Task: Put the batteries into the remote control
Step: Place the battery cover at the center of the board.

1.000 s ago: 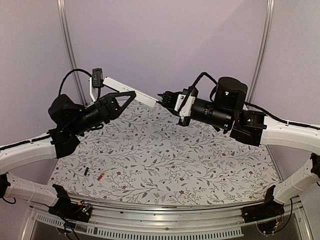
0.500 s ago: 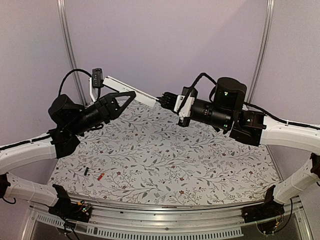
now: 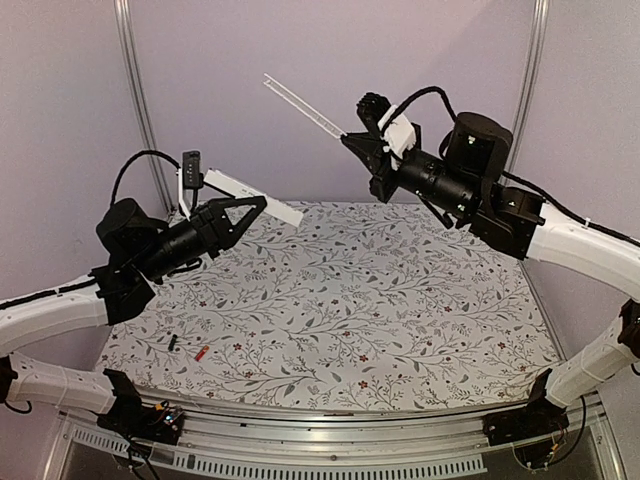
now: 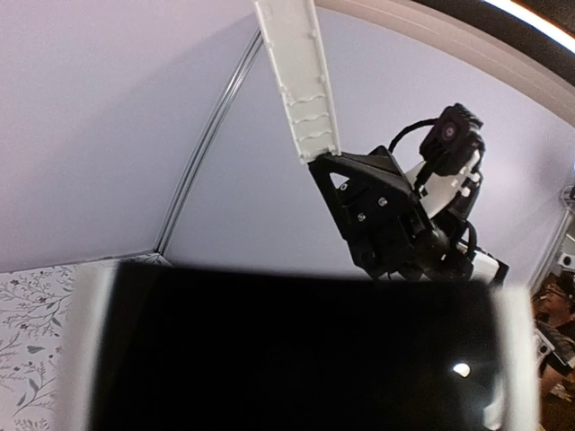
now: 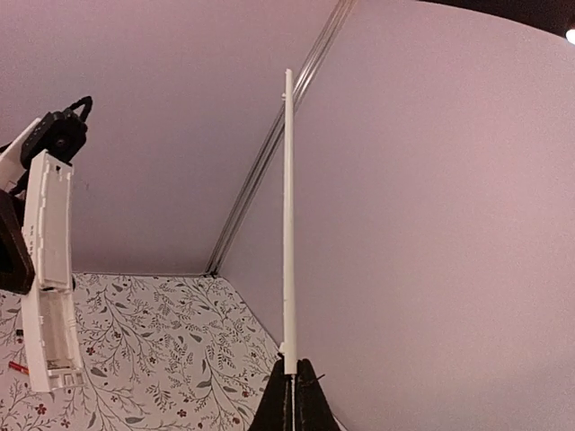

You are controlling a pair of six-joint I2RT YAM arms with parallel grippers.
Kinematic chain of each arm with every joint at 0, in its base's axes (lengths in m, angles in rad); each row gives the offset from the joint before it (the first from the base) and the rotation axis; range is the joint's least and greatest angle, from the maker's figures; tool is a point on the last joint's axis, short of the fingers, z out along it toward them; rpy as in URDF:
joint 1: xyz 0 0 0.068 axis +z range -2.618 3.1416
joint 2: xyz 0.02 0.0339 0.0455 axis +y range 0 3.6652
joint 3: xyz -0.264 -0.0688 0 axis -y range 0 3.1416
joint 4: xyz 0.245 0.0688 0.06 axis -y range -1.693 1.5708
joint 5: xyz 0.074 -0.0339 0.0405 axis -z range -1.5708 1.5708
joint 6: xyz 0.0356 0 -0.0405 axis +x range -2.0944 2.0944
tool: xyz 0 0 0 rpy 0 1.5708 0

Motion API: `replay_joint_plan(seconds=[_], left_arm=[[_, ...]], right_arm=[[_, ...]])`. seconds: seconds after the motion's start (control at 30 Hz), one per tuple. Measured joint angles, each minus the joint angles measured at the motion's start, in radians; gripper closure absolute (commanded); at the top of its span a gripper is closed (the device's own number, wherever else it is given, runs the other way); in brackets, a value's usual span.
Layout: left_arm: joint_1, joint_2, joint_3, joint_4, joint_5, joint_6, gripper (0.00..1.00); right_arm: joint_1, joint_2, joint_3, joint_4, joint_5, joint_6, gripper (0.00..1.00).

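Up over the worktop [image 3: 400, 300]: both arms are holding their pieces in the air, well apart from one another.
Left gripper [image 3: 250, 205]: its fingers are clamping the remote control [image 3: 228, 183] partway along its length, with the bar slanting across above the far-left part of the worktop.
Battery slot [image 5: 54, 350]: it is showing open in the right wrist view and facing the right arm, which looks like the reason for this presented pose.
Right gripper [image 3: 350, 140]: its fingers are pressing together on one end of the cover strip [image 3: 303, 104], which is pointing up toward the back wall, probably so the opened remote is getting clear access.
Yet to load: the black battery [image 3: 172, 342] and the red-orange battery [image 3: 201, 353] are lying near each other, not touching, at the near-left of the worktop, with neither arm reaching for them.
Likely next need: the right arm is probably going to have to put the strip down first, since the left one is steadying the remote.
Risk: such small cylinders are likely to roll when pinched.
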Motion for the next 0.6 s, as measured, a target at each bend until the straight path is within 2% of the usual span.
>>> replay_joint_plan(seconds=[0.1,0.23,0.43,0.6], left_arm=[[0.004,-0.027,-0.014,-0.023,-0.022,0.016,1.00],[0.006,-0.068,-0.020,-0.056,-0.055,0.041,1.00],[0.008,-0.124,-0.027,-0.081,-0.095,0.068,1.00],[0.008,-0.136,-0.036,-0.095,-0.106,0.075,1.00]], right_arm=[[-0.077,0.009,0.025,-0.063,0.008,0.164,1.00],[-0.222,0.041,-0.010,-0.172,-0.038,0.468,1.00],[-0.453,0.064,-0.283,-0.287,-0.216,0.897,1.00],[-0.537,0.089,-0.451,-0.327,-0.305,1.082,1.00]])
